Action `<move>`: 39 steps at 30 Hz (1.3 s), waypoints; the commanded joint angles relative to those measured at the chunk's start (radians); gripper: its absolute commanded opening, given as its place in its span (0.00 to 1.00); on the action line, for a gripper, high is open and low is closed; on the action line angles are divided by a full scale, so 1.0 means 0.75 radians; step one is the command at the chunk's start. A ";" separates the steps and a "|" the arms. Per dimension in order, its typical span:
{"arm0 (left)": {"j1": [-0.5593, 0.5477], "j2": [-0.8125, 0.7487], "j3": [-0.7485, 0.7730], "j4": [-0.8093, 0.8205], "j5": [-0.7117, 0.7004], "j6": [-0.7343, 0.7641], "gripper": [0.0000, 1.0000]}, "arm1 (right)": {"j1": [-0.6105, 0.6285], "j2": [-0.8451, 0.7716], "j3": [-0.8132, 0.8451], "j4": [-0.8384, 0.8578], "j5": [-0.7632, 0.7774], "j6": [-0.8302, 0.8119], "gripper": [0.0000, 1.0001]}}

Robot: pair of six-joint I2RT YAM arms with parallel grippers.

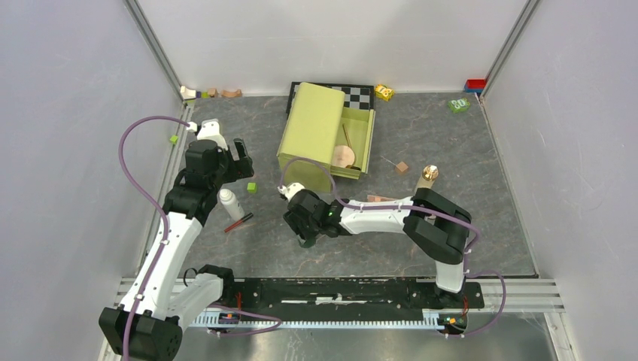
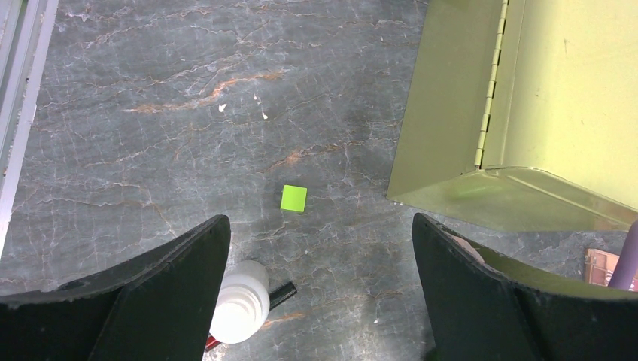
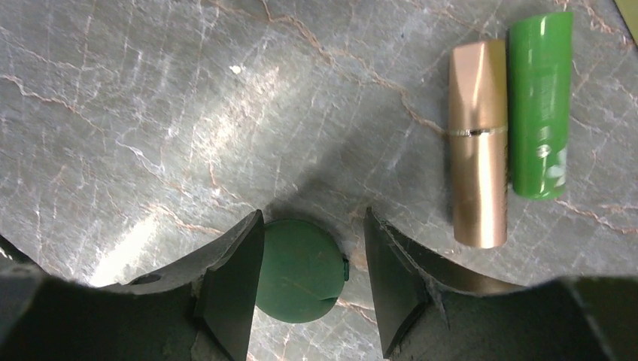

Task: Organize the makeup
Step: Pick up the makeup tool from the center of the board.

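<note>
In the right wrist view a round green compact (image 3: 299,271) lies on the table between my right gripper's (image 3: 312,289) open jaws. It touches the left finger and a gap separates it from the right finger. A bronze tube (image 3: 478,143) and a green tube (image 3: 540,105) lie side by side just beyond. My left gripper (image 2: 320,301) hangs wide open and empty over the table, with a white bottle (image 2: 239,312) and a red pencil (image 1: 238,222) by its left finger. The open green box (image 1: 323,131) holds a peach compact (image 1: 344,156). An eyeshadow palette (image 1: 380,198) and a gold-capped bottle (image 1: 429,174) stand to the right.
A small green cube (image 2: 293,198) lies ahead of the left gripper. A chequered board (image 1: 361,94) sits behind the box, a wooden cube (image 1: 402,167) to its right. Small toys line the back wall. Grey walls close in both sides.
</note>
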 commanded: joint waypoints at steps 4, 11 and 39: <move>-0.005 -0.007 0.003 0.056 0.000 0.063 0.96 | 0.005 -0.117 -0.081 -0.011 -0.052 0.021 0.61; -0.004 -0.006 0.003 0.056 0.002 0.063 0.96 | -0.005 -0.207 -0.153 0.073 -0.111 0.063 0.66; -0.006 -0.003 0.006 0.056 0.011 0.061 0.96 | -0.050 -0.218 -0.241 -0.015 -0.131 0.005 0.52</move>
